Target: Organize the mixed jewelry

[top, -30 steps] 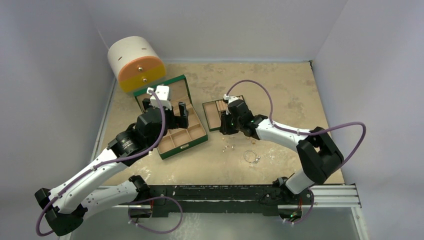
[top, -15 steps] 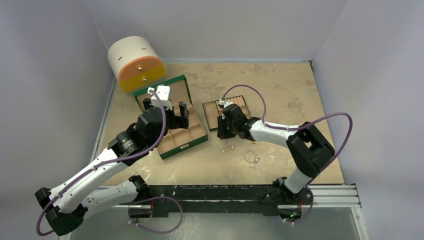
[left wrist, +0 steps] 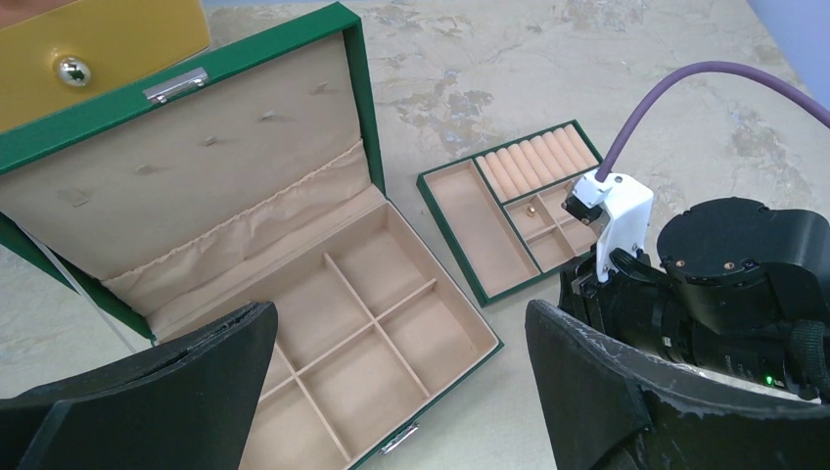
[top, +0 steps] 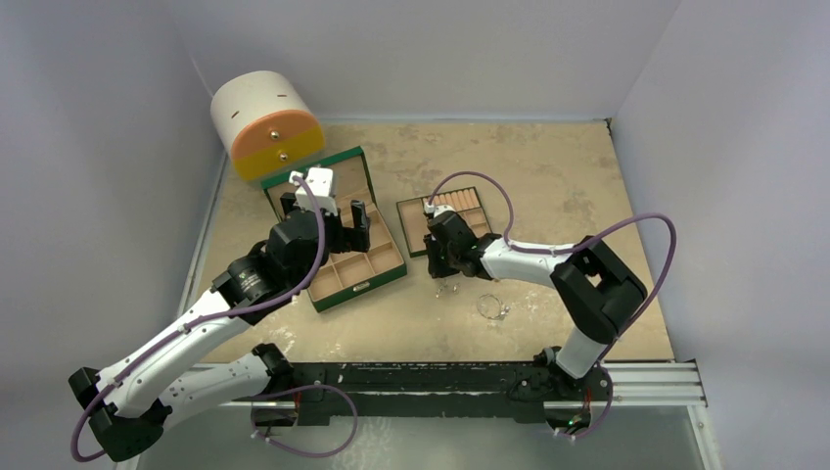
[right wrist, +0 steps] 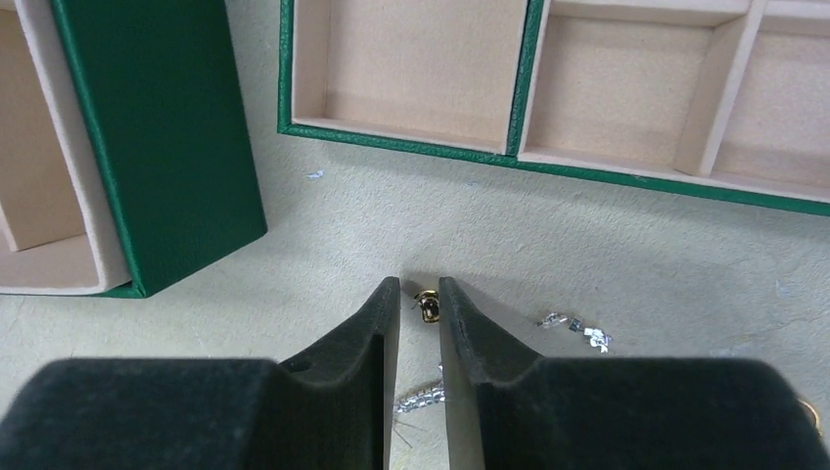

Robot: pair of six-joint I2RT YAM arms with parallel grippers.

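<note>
Small jewelry pieces (top: 448, 288) lie on the table in front of a green tan-lined tray (top: 411, 227), with a thin silvery wire hoop (top: 492, 307) to their right. My right gripper (top: 438, 266) is down at the table; in the right wrist view its jaws (right wrist: 419, 284) stand a narrow gap apart, and a tiny gold earring (right wrist: 428, 306) lies between the tips, against the right finger. Silver earrings (right wrist: 573, 328) and a silver strip (right wrist: 421, 397) lie nearby. My left gripper (left wrist: 401, 323) is wide open and empty above the green compartment box (left wrist: 431, 284). A gold piece (left wrist: 531, 208) sits in a tray compartment.
The round white-and-orange drawer case (top: 266, 127) stands at the back left, behind the box's raised lid (top: 338, 164). The tray's front rim (right wrist: 411, 137) and the box's corner (right wrist: 157, 127) lie just beyond my right fingertips. Walls enclose the table on three sides.
My right gripper has moved slightly toward the near side, off the tray and down to the small jewelry in front of it. The left arm has not moved.
</note>
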